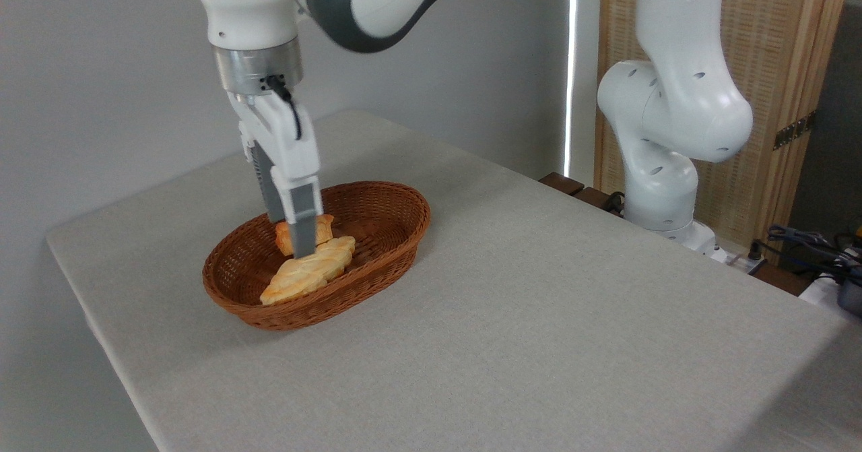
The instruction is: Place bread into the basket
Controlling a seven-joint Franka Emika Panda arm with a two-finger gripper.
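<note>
Arm: white Franka arm (pixel 673 102), base at the far right edge of the surface, reaching over to the left and pointing straight down towards the basket.

Jaws: the gripper (pixel 300 240) is above the basket; the near grey finger (pixel 303 226) hides the front of the bun, a second finger shows just behind on the left. Whether the fingers press on the bun or stand slightly off it cannot be told from this angle.

Bread: bright-orange bun (pixel 323 226), inside the basket near its middle, partly hidden by the finger; whether it rests on the basket floor or hangs just above cannot be told.

Pastry: longer pale-yellow ridged pastry (pixel 310 271), lying in the basket in front of the bun, touching or nearly touching it, one end near the front rim.

Basket: oval brown wicker basket (pixel 397 226), on the left half of the surface.

Surface: grey cloth-covered surface (pixel 539 304).

Background: cables (pixel 808 243) at far right, wooden panel (pixel 788 48) behind the arm.
</note>
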